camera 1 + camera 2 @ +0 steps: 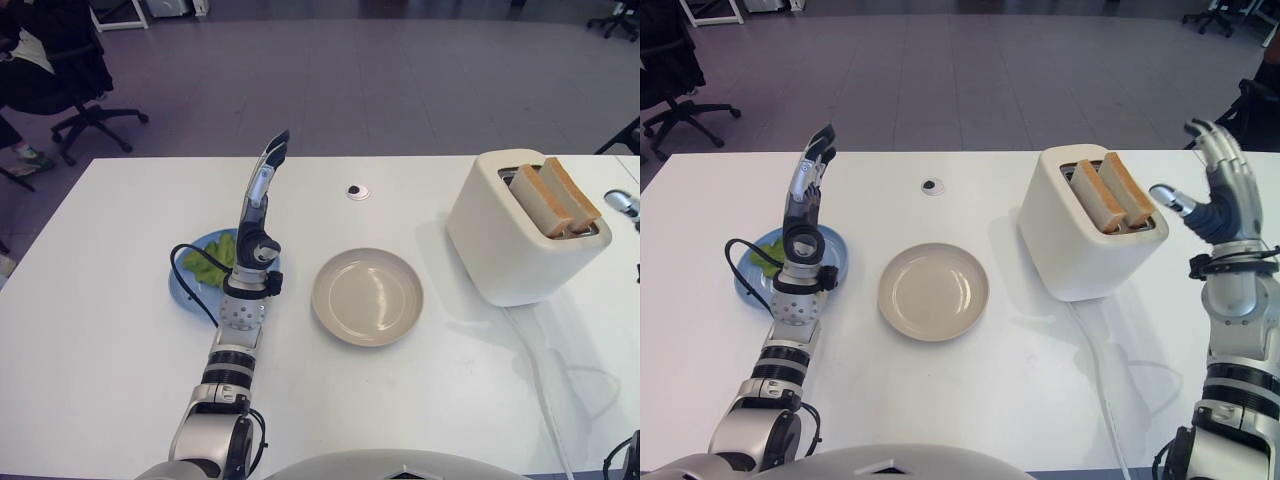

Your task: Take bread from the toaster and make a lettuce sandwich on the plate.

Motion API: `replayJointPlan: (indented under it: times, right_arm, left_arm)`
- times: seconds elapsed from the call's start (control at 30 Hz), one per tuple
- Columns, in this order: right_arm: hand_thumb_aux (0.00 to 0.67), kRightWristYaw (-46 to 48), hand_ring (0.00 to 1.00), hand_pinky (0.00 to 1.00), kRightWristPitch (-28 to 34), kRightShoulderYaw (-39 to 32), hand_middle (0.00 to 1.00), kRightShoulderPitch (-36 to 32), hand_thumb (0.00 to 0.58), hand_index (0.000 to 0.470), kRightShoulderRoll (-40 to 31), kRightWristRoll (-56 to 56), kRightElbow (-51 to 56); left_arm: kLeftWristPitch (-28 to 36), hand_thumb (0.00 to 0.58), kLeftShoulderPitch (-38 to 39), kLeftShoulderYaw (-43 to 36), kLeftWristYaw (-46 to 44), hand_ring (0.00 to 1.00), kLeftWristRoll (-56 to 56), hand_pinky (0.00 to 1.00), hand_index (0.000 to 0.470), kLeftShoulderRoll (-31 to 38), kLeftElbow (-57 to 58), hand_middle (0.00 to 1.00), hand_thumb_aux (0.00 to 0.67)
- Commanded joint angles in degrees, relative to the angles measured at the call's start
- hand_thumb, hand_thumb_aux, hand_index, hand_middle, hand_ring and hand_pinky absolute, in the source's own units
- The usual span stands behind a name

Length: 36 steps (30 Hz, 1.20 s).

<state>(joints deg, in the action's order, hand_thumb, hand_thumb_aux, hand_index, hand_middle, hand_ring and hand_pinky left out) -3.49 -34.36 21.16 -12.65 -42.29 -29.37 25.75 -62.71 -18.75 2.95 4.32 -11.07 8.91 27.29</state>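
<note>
Left hand: fingers straight, grasping nothing, raised over the blue dish.
Lettuce: on that dish, just left of the left hand.
Plate: right of the left hand, between both hands.
Right hand: fingers spread, grasping nothing.
Bread: two slices upright in the toaster, near the right hand's left, apart.

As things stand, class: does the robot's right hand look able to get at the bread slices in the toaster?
Probably yes. The right hand is open and raised just right of the toaster, nothing lies between them, and the bread slices stick up out of the slots.
</note>
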Motion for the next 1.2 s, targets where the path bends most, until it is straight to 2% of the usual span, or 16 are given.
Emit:
replayJointPlan:
  times: [0.03,0.07,0.13,0.17,0.27,0.33,0.67,0.7,0.73,0.77,0.8,0.83,1.03,1.1,1.13,1.2]
  right_arm:
    - [0.0,-0.5,0.0,0.0,-0.1,-5.7,0.0,-1.0,0.0,0.0,-2.3,-1.8,6.8]
    - [0.034,-0.6,0.0,0.0,-0.2,-6.7,0.0,-1.3,0.058,0.024,-2.7,-1.6,8.3]
    - [0.202,-0.7,0.0,0.0,-0.3,-8.6,0.0,-2.0,0.297,0.142,-3.4,-1.2,10.9]
    - [0.349,-0.9,0.0,0.0,-0.4,-9.4,0.0,-2.2,0.447,0.245,-3.7,-1.0,11.8]
    - [0.476,-1.6,0.0,0.0,-1.2,-11.2,0.0,-2.7,0.531,0.334,-4.2,0.1,12.6]
    - [0.67,-2.2,0.0,0.0,-2.3,-11.9,0.0,-2.7,0.58,0.47,-4.3,1.5,11.8]
    - [0.67,-1.4,0.0,0.0,-2.8,-13.9,0.0,-1.2,0.58,0.47,-4.2,5.5,7.5]
    - [0.654,-1.2,0.0,0.0,-2.6,-14.2,0.0,-1.1,0.58,0.459,-4.2,5.5,7.2]
    - [0.504,-0.9,0.0,0.0,-2.4,-14.6,0.0,-1.0,0.545,0.354,-4.1,5.6,7.1]
    - [0.36,-0.8,0.0,0.0,-2.2,-14.9,0.0,-0.9,0.456,0.253,-4.1,5.6,7.0]
    - [0.003,-0.6,0.0,0.0,-1.9,-15.2,0.0,-0.8,0.005,0.002,-4.0,5.7,7.0]
    - [0.0,-0.6,0.0,0.0,-1.7,-15.4,0.0,-0.8,0.0,0.0,-4.0,5.7,7.1]
    - [0.005,-0.9,0.0,0.0,-1.1,-17.1,0.0,-1.5,0.009,0.004,-4.0,5.5,9.2]
    - [0.092,-1.0,0.0,0.0,-1.2,-17.4,0.0,-1.7,0.148,0.065,-4.0,5.5,9.8]
    - [0.2,-1.2,0.0,0.0,-1.3,-17.5,0.0,-1.8,0.294,0.14,-4.0,5.6,10.0]
    - [0.373,-1.9,0.0,0.0,-1.9,-17.5,0.0,-1.9,0.466,0.262,-4.1,5.8,10.2]
  left_arm:
    - [-0.1,0.0,-0.2,0.3,0.4,0.0,-1.0,0.0,0.0,0.5,0.8,0.0,0.0]
    - [-0.2,0.0,-0.2,0.3,0.5,0.0,-1.1,0.0,0.0,0.6,0.9,0.0,0.0]
    - [-0.3,0.0,-0.4,0.3,0.7,0.0,-1.1,0.0,0.0,0.8,1.1,0.0,0.0]
    - [-0.3,0.0,-0.3,0.3,0.7,0.0,-1.2,0.0,0.0,0.9,1.2,0.0,0.0]
    - [-0.4,0.0,-0.4,0.3,0.9,0.0,-1.2,0.0,0.0,1.1,1.4,0.0,0.0]
    - [-0.5,0.0,-0.5,0.3,1.1,0.0,-1.3,0.0,0.0,1.3,1.6,0.0,0.0]
    - [-0.6,0.0,-0.4,0.1,1.2,0.0,-1.4,0.0,0.0,1.9,1.5,0.0,0.0]
    - [-0.6,0.0,-0.3,0.1,1.3,0.0,-1.5,0.0,0.0,1.9,1.5,0.0,0.0]
    - [-0.6,0.0,-0.3,0.1,1.3,0.0,-1.6,0.0,0.0,1.9,1.4,0.0,0.0]
    - [-0.6,0.0,-0.3,0.1,1.3,0.0,-1.7,0.0,0.0,2.0,1.4,0.0,0.0]
    - [-0.6,0.0,-0.4,0.1,1.3,0.0,-1.8,0.0,0.0,2.0,1.4,0.0,0.0]
    - [-0.6,0.0,-0.4,0.1,1.4,0.0,-1.9,0.0,0.0,2.0,1.5,0.0,0.0]
    - [-0.6,0.0,-0.4,0.1,1.6,0.0,-2.5,0.0,0.0,2.2,1.8,0.0,0.0]
    - [-0.5,0.0,-0.5,0.2,1.8,0.0,-3.0,0.0,0.0,2.2,2.0,0.0,0.0]
    - [-0.5,0.0,-0.6,0.2,1.9,0.0,-3.2,0.0,0.0,2.2,2.1,0.0,0.0]
    - [-0.6,0.0,-0.6,0.1,2.1,0.0,-3.5,0.0,0.0,2.3,2.2,0.0,0.0]
